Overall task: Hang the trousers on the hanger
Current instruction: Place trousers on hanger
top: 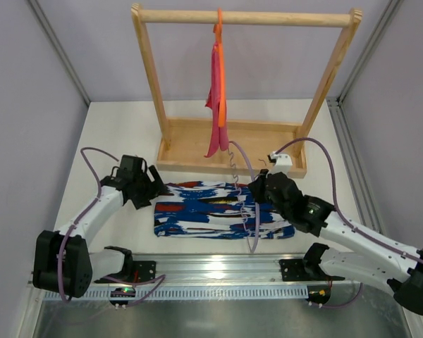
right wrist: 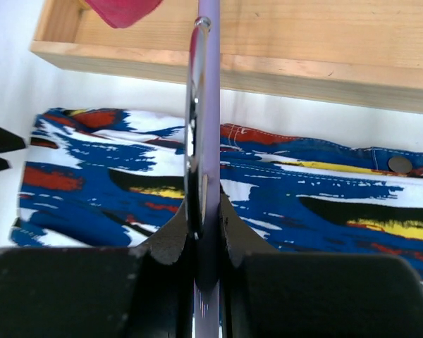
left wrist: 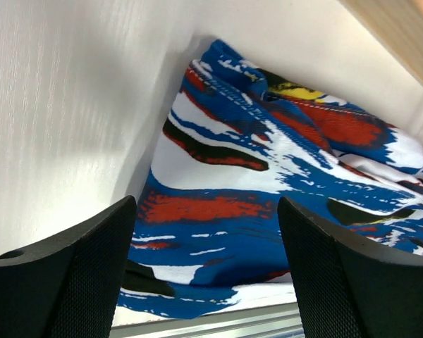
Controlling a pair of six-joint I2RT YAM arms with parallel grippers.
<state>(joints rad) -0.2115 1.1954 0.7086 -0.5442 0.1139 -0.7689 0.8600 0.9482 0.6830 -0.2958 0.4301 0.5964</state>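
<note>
Both at the trousers [top: 218, 211]: left gripper [left wrist: 206, 211] spread wide, right gripper [right wrist: 206, 211] clamping the hanger [right wrist: 210, 84].

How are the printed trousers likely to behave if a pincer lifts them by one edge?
Probably floppy: the trousers lie in soft, flat folded layers with rumpled edges, so they would likely sag and drape. The fold may well fall open, as the layers look merely stacked. Pushed across the table, they would probably bunch.
</note>
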